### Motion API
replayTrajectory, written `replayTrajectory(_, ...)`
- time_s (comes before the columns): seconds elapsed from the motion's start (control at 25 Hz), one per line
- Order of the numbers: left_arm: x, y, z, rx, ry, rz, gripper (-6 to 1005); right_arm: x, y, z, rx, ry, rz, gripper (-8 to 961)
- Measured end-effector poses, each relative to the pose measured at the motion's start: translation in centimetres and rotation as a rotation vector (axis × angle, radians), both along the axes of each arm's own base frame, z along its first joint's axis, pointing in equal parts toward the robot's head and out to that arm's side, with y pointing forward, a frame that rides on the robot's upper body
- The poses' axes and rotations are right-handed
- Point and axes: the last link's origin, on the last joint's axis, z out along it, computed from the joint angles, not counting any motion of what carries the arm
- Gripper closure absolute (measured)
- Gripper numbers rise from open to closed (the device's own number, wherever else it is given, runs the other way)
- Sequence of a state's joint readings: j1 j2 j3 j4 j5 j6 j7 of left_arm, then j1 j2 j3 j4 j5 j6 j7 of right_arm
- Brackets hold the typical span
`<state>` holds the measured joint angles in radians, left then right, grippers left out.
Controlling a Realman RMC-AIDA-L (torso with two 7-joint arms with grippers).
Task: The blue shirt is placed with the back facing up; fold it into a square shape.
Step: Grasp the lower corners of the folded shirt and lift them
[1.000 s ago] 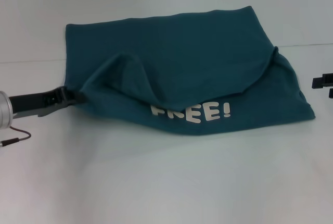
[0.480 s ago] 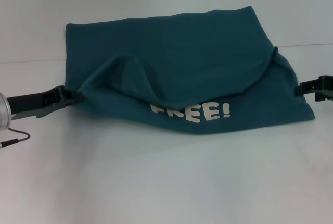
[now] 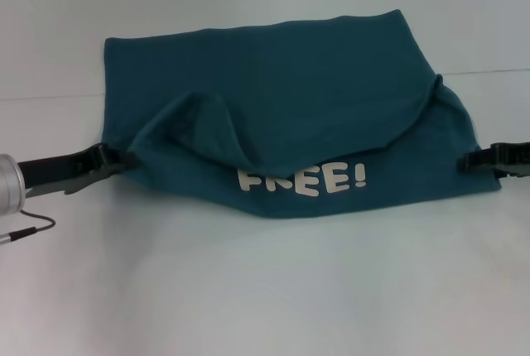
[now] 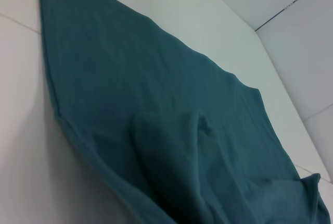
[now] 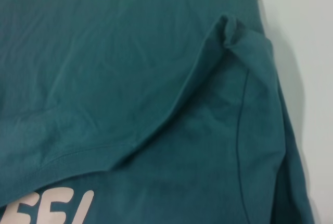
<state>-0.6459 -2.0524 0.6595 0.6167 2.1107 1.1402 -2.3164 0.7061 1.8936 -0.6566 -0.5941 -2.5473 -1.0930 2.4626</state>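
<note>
Teal-blue shirt (image 3: 290, 116) lies partly folded on the white table (image 3: 265, 290), white "FREE!" lettering (image 3: 302, 180) showing along its near edge. Left gripper (image 3: 116, 160) touches the shirt's left edge, right gripper (image 3: 468, 160) its right edge; the left is shut and holds the cloth, the right one's grip cannot be told.

Soft, matte teal-blue shirt (image 3: 281, 99) of knit cloth with flat white printed letters (image 3: 302, 180); smooth, matte white bench (image 3: 265, 290); left arm's brushed metal cuff (image 3: 10, 184).
</note>
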Motion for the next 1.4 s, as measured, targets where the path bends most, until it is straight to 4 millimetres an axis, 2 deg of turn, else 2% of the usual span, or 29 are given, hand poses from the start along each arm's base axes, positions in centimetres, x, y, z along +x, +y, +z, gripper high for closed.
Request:
replayTrajectory(0.24,0.1,-0.1,-0.2,-0.003,-0.005,0.001,992,0.2,0.0,-1.0,-0.026,-0.041,-0.001,226)
replayTrajectory(0.52,0.1,-0.1,-0.3,-0.006,-0.011,0.007,992,0.1,-0.1,-0.3,0.011,0.003,-0.012,234)
replayTrajectory(0.96,0.1,-0.1,-0.2,-0.005,-0.011,0.009,992,0.2,-0.1,0.2,0.008,-0.001,-0.011,648)
replayTrajectory(1.16,0.1,-0.2,-0.3,-0.013,-0.012,0.008,993,0.1,-0.5,0.6,-0.016,0.011,-0.015,900)
replayTrajectory(1.4,-0.3,-1.2,0.3,-0.106,0.025,-0.01,993,-0.8,-2.1,2.3,-0.1,0.041,0.0,905)
